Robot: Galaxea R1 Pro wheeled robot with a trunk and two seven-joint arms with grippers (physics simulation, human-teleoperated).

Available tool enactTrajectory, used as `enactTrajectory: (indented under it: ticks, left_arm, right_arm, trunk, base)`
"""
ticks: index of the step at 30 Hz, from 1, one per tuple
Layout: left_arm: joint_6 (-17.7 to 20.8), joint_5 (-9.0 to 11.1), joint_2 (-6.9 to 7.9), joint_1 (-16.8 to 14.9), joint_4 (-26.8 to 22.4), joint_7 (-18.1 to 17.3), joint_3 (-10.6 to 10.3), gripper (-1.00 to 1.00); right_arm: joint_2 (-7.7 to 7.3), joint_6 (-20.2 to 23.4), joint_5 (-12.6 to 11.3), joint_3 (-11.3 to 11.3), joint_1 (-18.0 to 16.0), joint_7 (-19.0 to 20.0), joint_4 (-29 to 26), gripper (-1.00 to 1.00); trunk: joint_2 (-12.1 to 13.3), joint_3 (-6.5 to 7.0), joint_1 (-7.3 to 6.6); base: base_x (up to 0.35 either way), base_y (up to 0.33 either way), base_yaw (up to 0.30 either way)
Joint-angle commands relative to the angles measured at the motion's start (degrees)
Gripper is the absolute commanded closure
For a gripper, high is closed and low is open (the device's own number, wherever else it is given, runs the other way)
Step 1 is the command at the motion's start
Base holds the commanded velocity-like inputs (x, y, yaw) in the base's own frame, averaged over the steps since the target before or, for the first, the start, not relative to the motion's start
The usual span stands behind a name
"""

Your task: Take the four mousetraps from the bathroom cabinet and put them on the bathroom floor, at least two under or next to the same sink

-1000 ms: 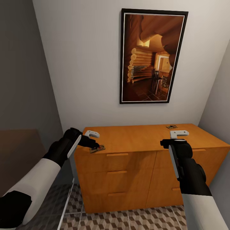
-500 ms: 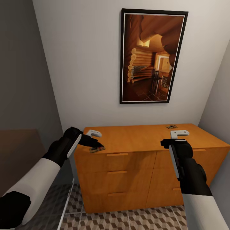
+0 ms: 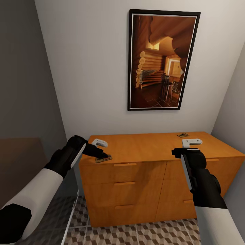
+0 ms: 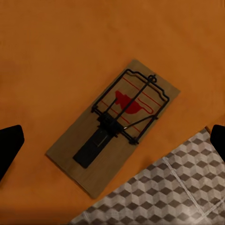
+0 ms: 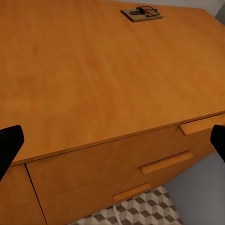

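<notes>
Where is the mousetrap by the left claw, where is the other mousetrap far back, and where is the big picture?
near mousetrap (image 4: 115, 126), left wrist view, on its wooden board beside the red spot
far mousetrap (image 5: 142, 12), right wrist view, on its middle
framed picture (image 3: 163, 59), head view, on the middle of the log-cabin image

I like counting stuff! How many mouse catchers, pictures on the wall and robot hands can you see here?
Flat brown wooden mousetraps with a red spot: 2 (near front corner, far back)
Dark-framed picture of a log cabin room: 1
Black-fingered robot grippers: 2 (left, right)
Total: 5
</notes>
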Motion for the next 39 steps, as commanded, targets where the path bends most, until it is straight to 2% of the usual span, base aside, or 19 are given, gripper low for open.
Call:
enactTrajectory:
  ticks: [1,12,30,39]
  left_arm:
    - [0.2,-0.1,0.05,-0.1,-0.1,-0.2,-0.1,-1.00]
    - [0.2,-1.6,-0.03,-0.1,0.0,-0.6,-0.1,-1.00]
    - [0.2,-1.9,0.18,-0.1,-0.2,-0.6,0.0,-1.00]
    - [0.2,-1.6,0.22,-0.1,-2.3,-0.6,0.0,-1.00]
  right_arm:
    - [-0.02,0.3,0.0,0.0,0.0,-0.1,0.0,-1.00]
    - [-0.10,0.3,0.0,0.0,0.0,-0.1,0.0,-1.00]
    - [-0.08,0.3,0.1,0.1,0.0,-0.1,0.0,-1.00]
    - [-0.05,0.3,0.0,0.1,0.0,-0.1,0.0,-1.00]
  trunk:
    - [0.0,-0.07,0.00]
    - [0.0,-0.07,0.00]
    - [0.0,-0.07,0.00]
    - [0.0,-0.07,0.00]
  base:
    - [0.000,0.000,0.000]
    - [0.000,0.000,0.000]
    - [0.000,0.000,0.000]
    - [0.001,0.000,0.000]
